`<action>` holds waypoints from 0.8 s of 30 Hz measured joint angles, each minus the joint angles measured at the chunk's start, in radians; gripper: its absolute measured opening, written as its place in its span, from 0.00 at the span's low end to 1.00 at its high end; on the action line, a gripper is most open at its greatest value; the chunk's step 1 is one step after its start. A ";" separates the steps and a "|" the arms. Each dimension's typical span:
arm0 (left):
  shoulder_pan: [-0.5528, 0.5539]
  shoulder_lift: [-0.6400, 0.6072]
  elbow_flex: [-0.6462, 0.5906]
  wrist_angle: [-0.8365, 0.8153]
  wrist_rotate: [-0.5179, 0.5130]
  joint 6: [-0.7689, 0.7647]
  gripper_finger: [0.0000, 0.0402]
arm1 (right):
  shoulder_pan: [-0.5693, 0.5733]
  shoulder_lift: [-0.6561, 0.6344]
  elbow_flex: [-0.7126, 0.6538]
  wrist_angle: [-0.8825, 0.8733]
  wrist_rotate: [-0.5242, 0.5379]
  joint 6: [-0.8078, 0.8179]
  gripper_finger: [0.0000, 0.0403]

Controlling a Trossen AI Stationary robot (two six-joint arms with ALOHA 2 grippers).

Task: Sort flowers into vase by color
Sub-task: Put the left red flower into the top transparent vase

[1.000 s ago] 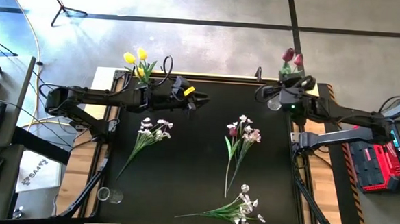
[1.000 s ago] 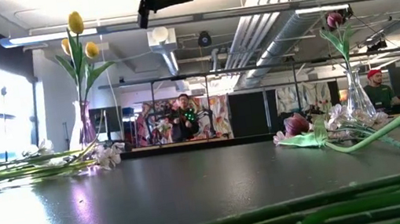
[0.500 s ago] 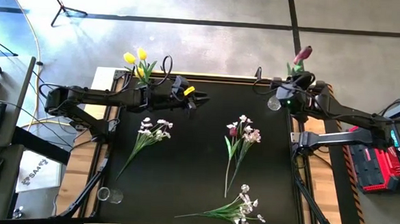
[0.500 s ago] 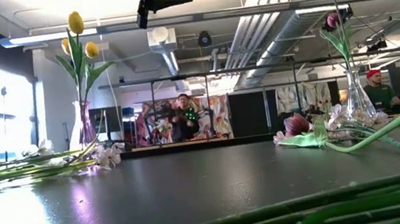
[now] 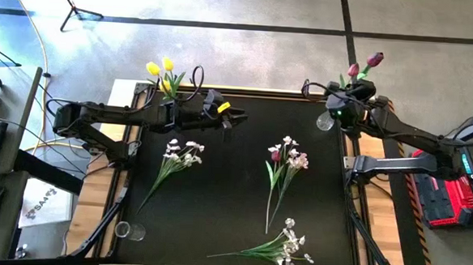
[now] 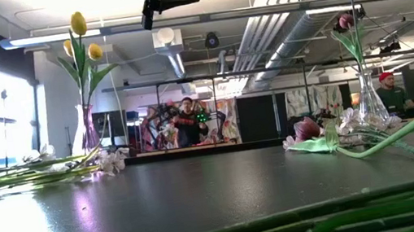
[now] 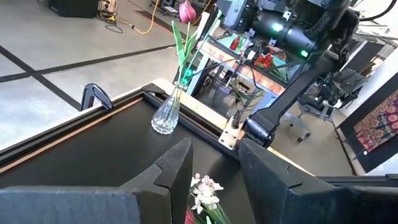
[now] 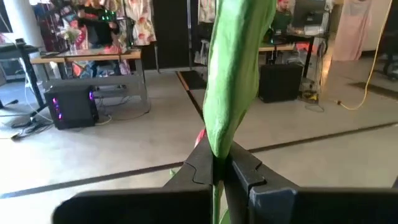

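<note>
My right gripper (image 5: 348, 96) hovers above the clear glass vase (image 5: 326, 119) at the table's far right corner, shut on a dark red tulip (image 5: 376, 57). A second dark red tulip (image 7: 186, 11) stands in that vase (image 7: 166, 115). Yellow tulips (image 5: 163, 68) stand in a vase (image 6: 87, 126) at the far left corner. My left gripper (image 5: 231, 116) waits open, high above the far middle of the table. White sprays (image 5: 183, 154) (image 5: 283, 244) lie flat on the table. A third spray (image 5: 293, 158) lies with a dark red tulip (image 5: 274, 155). My right gripper pinches the tulip's green stem (image 8: 216, 163) between its two fingers, just below a long leaf (image 8: 239, 68). The tulip is lifted, its stem (image 6: 355, 20) hanging straight down toward the vase's neck (image 6: 364, 76). I cannot tell whether its lower end is inside.
A small clear glass (image 5: 126, 230) lies near the table's near left corner. A clamp (image 7: 96, 96) grips the far edge. People (image 6: 190, 123) (image 6: 388, 89) sit in the room beyond. Bare dark tabletop (image 5: 225, 189) lies between the sprays.
My right gripper, still shut on the tulip, has shifted slightly toward the far edge above the vase and turned. The held tulip's head has swung out toward the right, apart from the tulip standing in the vase.
</note>
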 joint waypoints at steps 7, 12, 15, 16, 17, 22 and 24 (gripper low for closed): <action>0.000 0.000 0.000 -0.008 0.000 0.011 0.30 | -0.030 0.019 0.000 -0.010 -0.115 0.020 0.01; 0.001 0.000 0.001 -0.015 0.000 0.013 0.30 | -0.048 0.026 0.000 -0.020 -0.242 -0.010 0.08; 0.005 0.000 0.001 -0.016 0.000 0.013 0.30 | -0.057 0.024 0.000 -0.050 -0.286 -0.005 0.14; 0.006 0.000 0.001 -0.016 0.000 0.013 0.30 | -0.060 0.021 0.000 -0.058 -0.295 -0.002 0.17; 0.006 0.000 0.001 -0.016 0.000 0.013 0.30 | -0.063 0.018 0.000 -0.064 -0.307 0.002 0.19; 0.006 0.000 0.001 -0.021 0.000 0.013 0.30 | -0.074 0.005 0.026 -0.102 -0.351 0.044 0.30; 0.006 0.001 0.001 -0.030 0.001 0.013 0.30 | -0.076 0.004 0.056 -0.125 -0.368 0.046 0.33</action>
